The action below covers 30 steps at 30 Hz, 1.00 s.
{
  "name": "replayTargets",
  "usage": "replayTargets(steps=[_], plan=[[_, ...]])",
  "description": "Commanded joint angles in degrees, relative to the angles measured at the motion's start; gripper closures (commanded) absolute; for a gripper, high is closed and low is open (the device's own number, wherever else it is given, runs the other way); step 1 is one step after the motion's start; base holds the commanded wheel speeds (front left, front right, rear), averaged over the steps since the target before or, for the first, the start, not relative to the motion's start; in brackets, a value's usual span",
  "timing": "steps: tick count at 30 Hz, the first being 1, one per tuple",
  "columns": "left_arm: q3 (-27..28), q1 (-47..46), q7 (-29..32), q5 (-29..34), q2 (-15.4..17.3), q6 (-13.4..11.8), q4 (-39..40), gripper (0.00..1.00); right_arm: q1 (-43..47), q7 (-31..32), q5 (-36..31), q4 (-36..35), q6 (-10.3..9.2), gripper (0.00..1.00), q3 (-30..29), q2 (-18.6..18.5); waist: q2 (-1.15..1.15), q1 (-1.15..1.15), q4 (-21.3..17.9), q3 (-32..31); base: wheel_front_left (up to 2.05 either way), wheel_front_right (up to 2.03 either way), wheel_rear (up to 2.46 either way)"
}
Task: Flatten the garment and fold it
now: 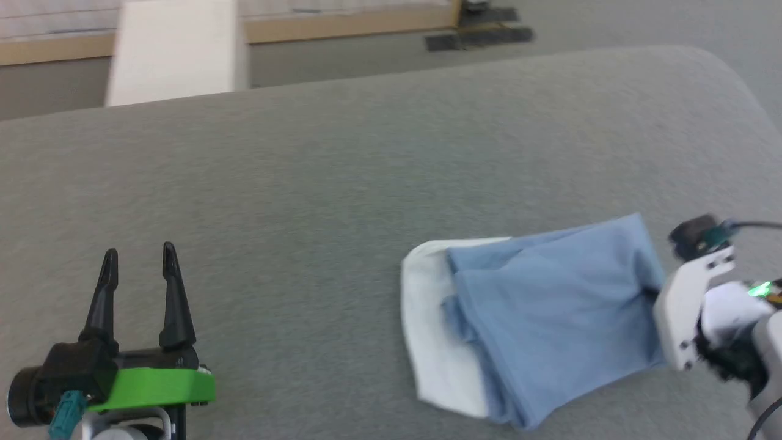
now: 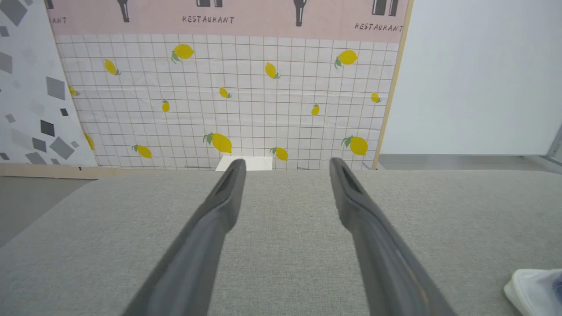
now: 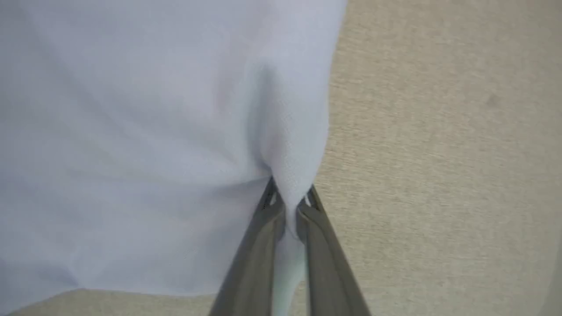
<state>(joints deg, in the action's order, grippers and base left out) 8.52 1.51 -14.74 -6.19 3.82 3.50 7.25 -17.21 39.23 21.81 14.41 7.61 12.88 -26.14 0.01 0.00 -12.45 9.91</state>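
Right gripper (image 3: 290,198) pinches garment (image 3: 131,131); "RESTAURANT" backdrop (image 2: 228,87)

Light blue garment (image 1: 550,305), grey surface (image 1: 305,183), white grid panel (image 2: 246,114) with yellow lemons

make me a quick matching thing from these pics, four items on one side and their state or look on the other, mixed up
Column one
1. left hand
2. right hand
3. shirt
4. wall panel

Column two
A. printed with yellow lemons
B. shut on a pinch of blue cloth
C. open, holding nothing
D. lying bunched on the grey surface, white part at one end

Pairs: 1-C, 2-B, 3-D, 4-A
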Motion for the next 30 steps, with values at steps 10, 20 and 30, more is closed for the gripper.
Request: replayTargets(steps=[10,20,30], plan=[[-0.7,-4.0,2.5,2.0,4.2,0.6,4.0,0.00,-14.2,-4.6,1.2,13.3,-0.12,1.00,-2.3,-3.9,-0.01,0.00,-15.9,13.8,0.00,0.00,0.00],[-1.0,-4.9,8.6,3.5,7.9,1.2,11.4,0.00,-23.5,-9.1,-4.5,27.2,-0.12,1.00,-12.8,-4.6,-0.01,0.00,-15.1,21.0,0.00,0.00,0.00],[-0.3,-3.6,10.5,3.0,8.5,0.4,14.4,0.00,-28.1,-17.4,-13.6,33.8,-0.12,0.00,-23.8,-4.3,-0.01,0.00,-12.4,22.1,0.00,0.00,0.00]])
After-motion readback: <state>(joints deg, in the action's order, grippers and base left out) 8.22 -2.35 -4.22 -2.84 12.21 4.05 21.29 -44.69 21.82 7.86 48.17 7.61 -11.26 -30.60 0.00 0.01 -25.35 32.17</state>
